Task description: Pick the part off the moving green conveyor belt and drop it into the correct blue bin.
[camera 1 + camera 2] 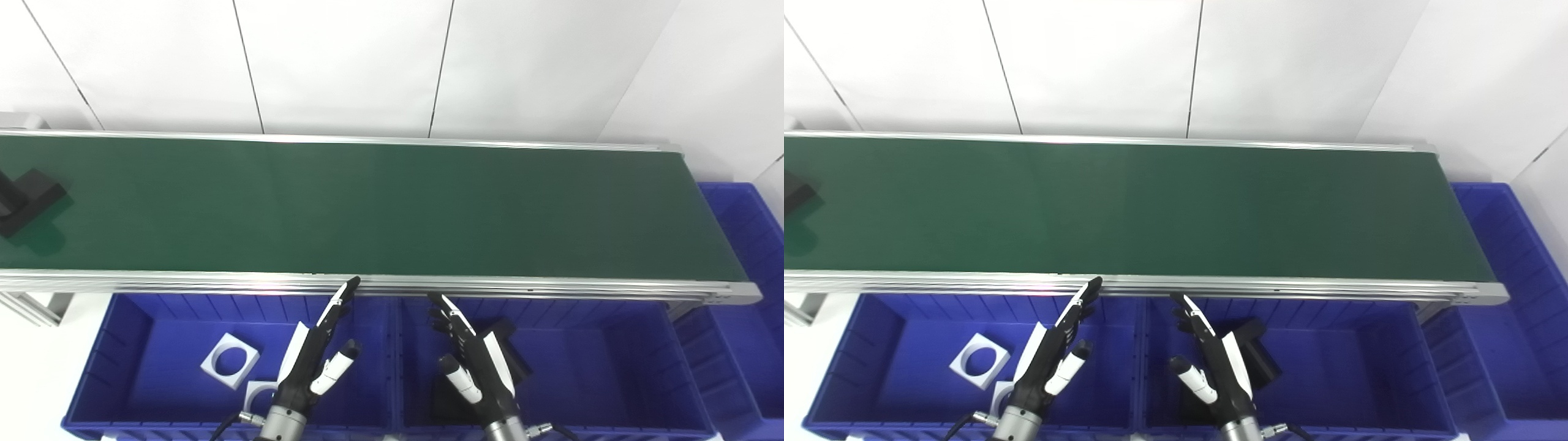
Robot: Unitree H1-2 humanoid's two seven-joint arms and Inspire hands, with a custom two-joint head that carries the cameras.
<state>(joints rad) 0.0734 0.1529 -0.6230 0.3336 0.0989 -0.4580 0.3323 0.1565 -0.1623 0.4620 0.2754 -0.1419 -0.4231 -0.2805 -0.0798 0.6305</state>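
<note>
At far left of the green conveyor belt point(380, 208) sits a black part point(27, 199), blocky, cross or T-like shape, cut off by the frame edge; in the right eye view only a corner shows. It lies flat on the belt surface, well apart from both hands. Exact shape can't be told, partly out of frame.

Left hand point(315, 358) hovers over the left blue bin point(122, 343), fingers stretched and spread, tips pointing up toward the belt's near rail, holding nothing. Longest fingertip is just at the rail edge. Right hand point(474, 361) hovers over the middle blue bin point(612, 367), also slack and spread, nothing in it, fingers aimed toward the rail, thumb out to the side.

Left blue bin holds a white square piece with round hole point(231, 360) lying flat on the floor, and a second white piece point(257, 395) near it, partly hidden by the left wrist. Middle blue bin holds black parts point(511, 349) behind and under the right hand, mostly covered, shape unclear.

A third blue bin point(747, 245) stands past the belt's right end, partly cut by the frame. Aluminium rail point(551, 285) runs along the belt's near side, above the bins. White panelled wall point(343, 61) behind the belt.
</note>
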